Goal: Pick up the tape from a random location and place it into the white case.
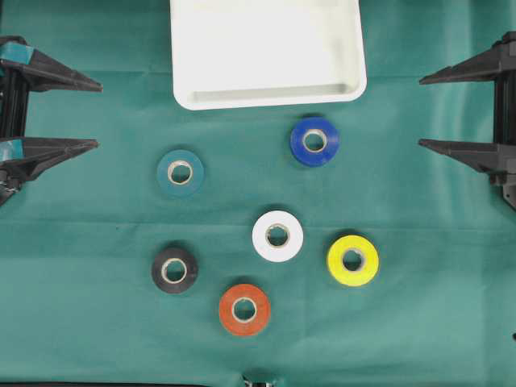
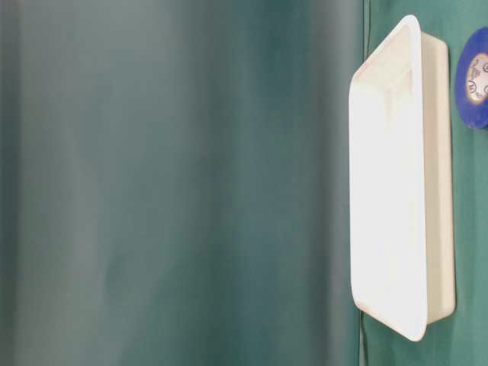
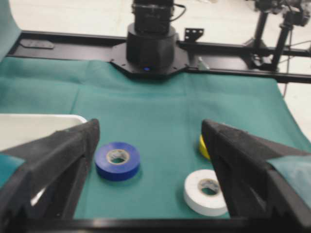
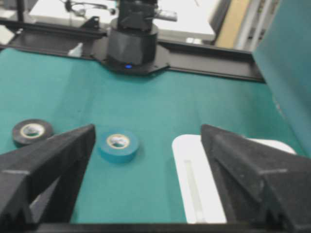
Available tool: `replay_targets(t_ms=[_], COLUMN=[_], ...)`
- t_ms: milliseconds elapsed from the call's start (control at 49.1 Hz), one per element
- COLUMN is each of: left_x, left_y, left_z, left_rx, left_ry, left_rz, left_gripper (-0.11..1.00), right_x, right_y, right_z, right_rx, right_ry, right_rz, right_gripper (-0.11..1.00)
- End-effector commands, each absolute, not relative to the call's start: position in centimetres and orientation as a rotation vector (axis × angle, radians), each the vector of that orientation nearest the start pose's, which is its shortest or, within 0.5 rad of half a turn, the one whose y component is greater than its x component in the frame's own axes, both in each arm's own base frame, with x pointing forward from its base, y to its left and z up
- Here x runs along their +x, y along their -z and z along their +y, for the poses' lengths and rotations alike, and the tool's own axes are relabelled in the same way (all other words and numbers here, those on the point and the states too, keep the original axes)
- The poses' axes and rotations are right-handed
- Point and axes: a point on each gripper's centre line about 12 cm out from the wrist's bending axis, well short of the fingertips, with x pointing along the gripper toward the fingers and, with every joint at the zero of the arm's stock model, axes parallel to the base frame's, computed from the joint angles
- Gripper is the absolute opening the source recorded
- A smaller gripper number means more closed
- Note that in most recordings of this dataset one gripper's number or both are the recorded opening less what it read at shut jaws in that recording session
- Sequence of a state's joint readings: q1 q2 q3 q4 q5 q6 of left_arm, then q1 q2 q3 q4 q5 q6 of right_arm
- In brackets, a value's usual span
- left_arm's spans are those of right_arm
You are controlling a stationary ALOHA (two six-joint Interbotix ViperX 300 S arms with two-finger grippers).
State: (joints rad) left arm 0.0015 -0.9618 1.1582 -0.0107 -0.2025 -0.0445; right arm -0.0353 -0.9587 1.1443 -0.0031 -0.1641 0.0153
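A green cloth (image 1: 419,322) covers the table. In the wrist views a black frame rail (image 3: 73,41) runs along the cloth's far edge, with black stands (image 3: 282,34) on the pale floor (image 3: 73,17) beyond it.

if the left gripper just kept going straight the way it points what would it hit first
Possibly the right gripper, which faces it across the table. Depth is unclear, so whether it would pass over the tape rolls can't be told.
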Motion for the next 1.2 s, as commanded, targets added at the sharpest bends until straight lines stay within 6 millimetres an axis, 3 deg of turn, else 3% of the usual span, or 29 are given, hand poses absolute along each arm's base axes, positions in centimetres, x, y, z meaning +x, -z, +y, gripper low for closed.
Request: replay_targets(t_ms=[0, 285, 693, 1182], left_x=[20.3, 20.3, 20.0, 20.1], left_y=[-29.9, -29.9, -30.2, -30.6], left_z=[0.1, -0.2, -3.5, -3.6], left_rx=[-0.058, -0.06, -0.061, -0.06], left_ry=[-0.004, 0.012, 0.173, 0.178], left_rz=[-0.026, -0.026, -0.03, -0.039], left_gripper=[0.99, 0.99, 0.99, 0.99], right_x=[20.4, 20.4, 20.4, 20.4], right_y=[-30.2, -30.1, -30.0, -30.0], right_z=[-0.7, -0.7, -0.7, -0.7], right_rx=[0.015, 0.014, 0.014, 0.014], right_ry=[0.036, 0.036, 0.036, 0.036], right_rz=[-0.009, -0.002, 0.007, 0.01], right_gripper=[0.9, 0.9, 0.9, 0.9])
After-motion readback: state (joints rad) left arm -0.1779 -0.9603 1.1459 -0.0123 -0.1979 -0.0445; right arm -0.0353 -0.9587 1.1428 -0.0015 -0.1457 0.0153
